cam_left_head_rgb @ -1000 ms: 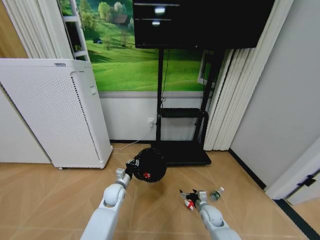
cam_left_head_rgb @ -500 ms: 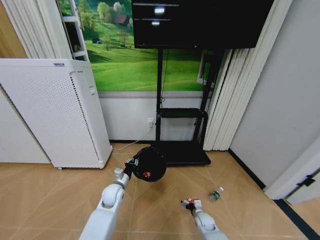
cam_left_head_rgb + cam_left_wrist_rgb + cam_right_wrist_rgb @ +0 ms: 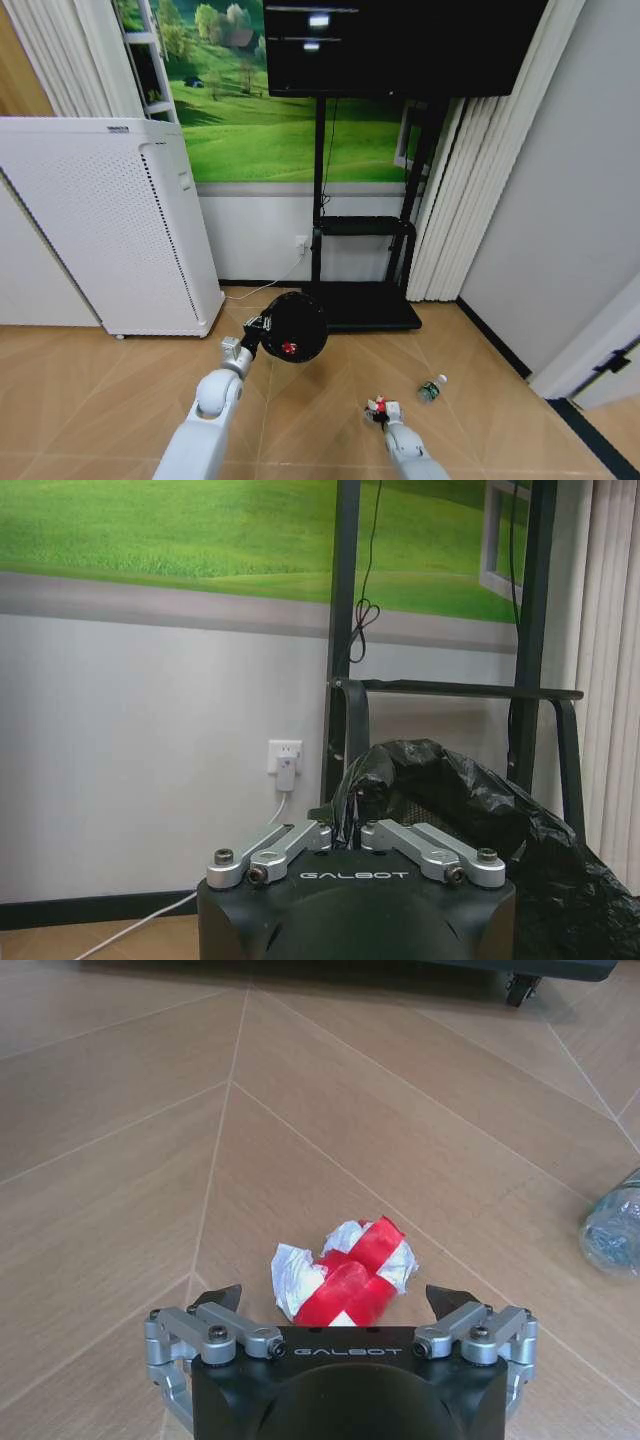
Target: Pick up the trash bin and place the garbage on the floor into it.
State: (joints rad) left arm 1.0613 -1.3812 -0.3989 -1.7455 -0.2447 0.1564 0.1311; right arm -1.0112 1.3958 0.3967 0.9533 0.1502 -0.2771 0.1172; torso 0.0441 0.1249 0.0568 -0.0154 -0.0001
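Left tool: raised above the floor in front of the robot, clamped tight on the rim of the trash bin; in the left wrist view its fingers meet on the black liner's edge.
Trash bin: small, black and round, held off the floor by the left tool and tipped so its mouth faces the head camera; it hangs in front of the stand's base.
Liner: crinkled black plastic, bulging over the bin's rim just beyond the left tool.
Scrap in the bin: a small red spot inside the mouth; what it is cannot be told.
Right tool: low over the floor, jaws spread wide, one fingertip on each side of a crumpled red-and-white wrapper; neither tip touches it.
Red-and-white wrapper: lies on the wooden floor between the right tool's spread fingers; in the head view it sits just ahead of the right arm's end.
Bottle: small, clear and greenish, on its side on the floor, near the wrapper and toward the robot's right; its end shows at the edge of the right wrist view.
Floor: light wooden boards in a diagonal pattern.
White appliance: tall and perforated, standing on the floor to the robot's left, well apart from the litter.
Stand: black, against the wall, carrying a dark screen.
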